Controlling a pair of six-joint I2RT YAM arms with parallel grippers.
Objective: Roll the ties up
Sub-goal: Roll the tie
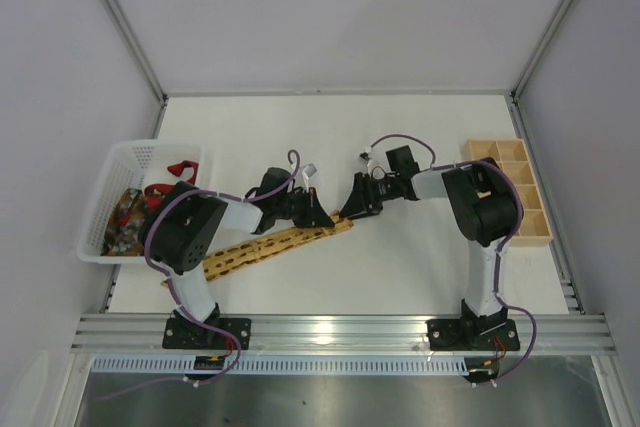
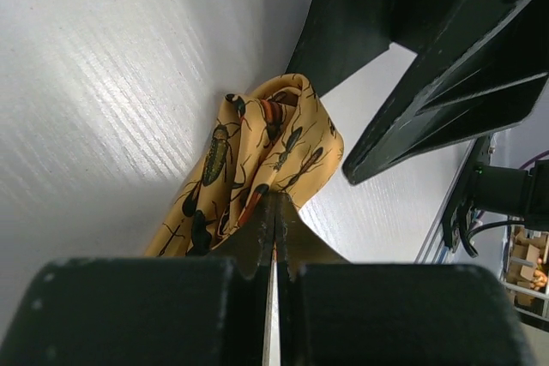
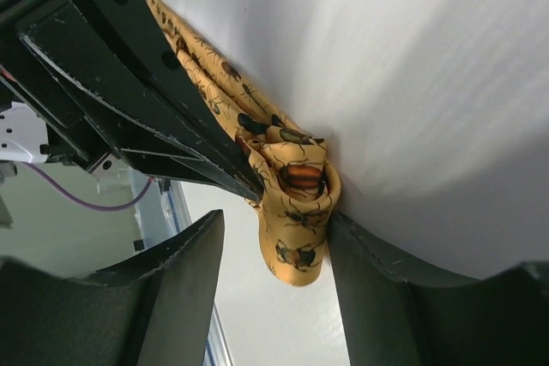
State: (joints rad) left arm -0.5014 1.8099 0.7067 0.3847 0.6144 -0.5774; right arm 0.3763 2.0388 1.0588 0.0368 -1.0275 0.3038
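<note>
Left claw (image 2: pixel 273 201) pinches the yellow tie (image 2: pixel 257 152), tip lost in folds; right claw (image 3: pixel 274 231) spread around the bunch.

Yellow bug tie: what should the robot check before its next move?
1. Grip: the left claw is shut on the yellow tie: ok.
2. The right claw is open, one finger on each side of the folded end: ok.
3. Tie fully rolled: not ok, most lies flat on the table.
4. Fold tight: cannot tell.
5. The red tie and patterned tie sit in the white basket, out of the way: ok.
</note>
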